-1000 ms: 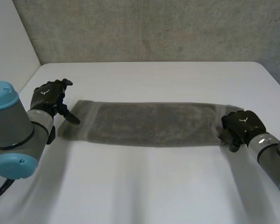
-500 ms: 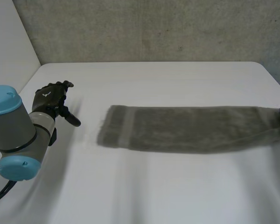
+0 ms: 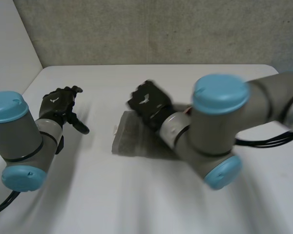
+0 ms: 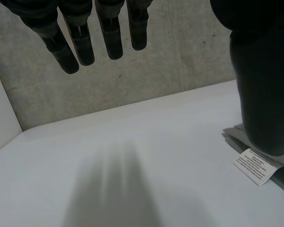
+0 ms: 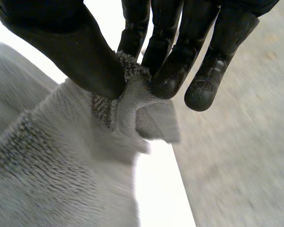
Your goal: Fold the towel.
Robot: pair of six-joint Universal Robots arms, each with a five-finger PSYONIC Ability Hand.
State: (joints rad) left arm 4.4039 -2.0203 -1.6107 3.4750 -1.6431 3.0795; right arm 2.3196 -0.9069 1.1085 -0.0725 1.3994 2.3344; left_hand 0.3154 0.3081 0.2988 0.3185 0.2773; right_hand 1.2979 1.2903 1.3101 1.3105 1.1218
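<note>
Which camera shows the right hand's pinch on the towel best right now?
The right wrist view: the right hand pinches a bunched towel edge between thumb and fingers. The head view sees that hand from behind, over the towel's end. The left wrist view catches the towel's labelled corner beside the left hand.

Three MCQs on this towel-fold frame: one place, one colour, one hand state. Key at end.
1. Where is the left hand relative to the towel? A) on its middle B) beside it, not touching C) under it
2. What colour is the label at the towel's edge? A) red B) white C) black
3. The right hand is: A) open, empty B) curled, empty C) pinching the towel
Key: 1 B, the head view shows a gap between them; 2 B, white in the left wrist view; 3 C, thumb and fingers squeeze a towel edge.
</note>
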